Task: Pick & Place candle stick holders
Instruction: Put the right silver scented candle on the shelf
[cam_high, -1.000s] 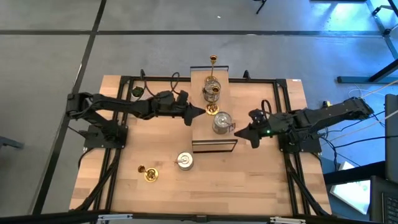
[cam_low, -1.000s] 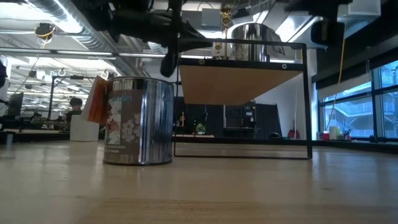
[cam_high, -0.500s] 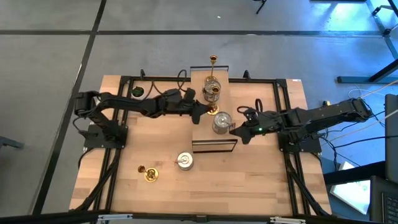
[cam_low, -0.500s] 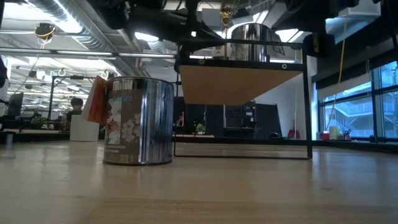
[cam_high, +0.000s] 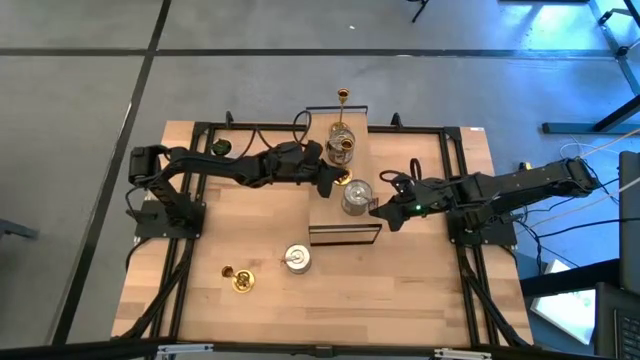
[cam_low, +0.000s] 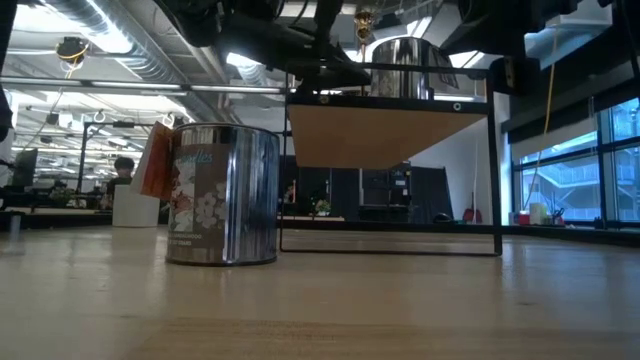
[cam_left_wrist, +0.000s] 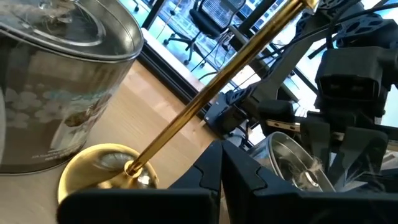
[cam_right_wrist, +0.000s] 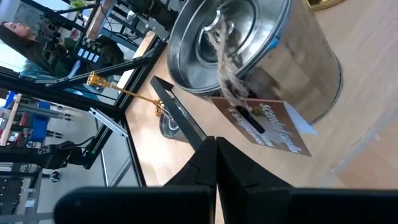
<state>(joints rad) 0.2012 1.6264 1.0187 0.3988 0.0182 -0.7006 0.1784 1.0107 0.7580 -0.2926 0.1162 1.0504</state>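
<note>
**Change.** Over the last second the left arm extended from the desk's left edge toward the shelf at mid-desk. The left tool stood at the shelf's left edge, just beside the base of the middle gold holder. In the left wrist view the tool had its fingers drawn narrow and held nothing, and the gold holder lay directly ahead, tilted in that view. The right arm advanced from the right edge early in that second and then held position. The right tool stood just beside the silver holder at the shelf's near end. Its fingers were also narrow and empty in the right wrist view, with that holder ahead.

**Meaning for the task.** Both tools were judged to be on approach. No holder was gripped, and the fingers would need to widen before any grasp.

**Count, left to right.**
- Gold holders, three: one standing upright on the desk near the near-left corner; one at mid-shelf; one upright at the shelf's far end.
- Silver holders, three: one on the desk in front of the shelf, seen large in the low view; one on the shelf toward its far end; one at the shelf's near end.
- Shelf: one.
- Tools: two.
</note>
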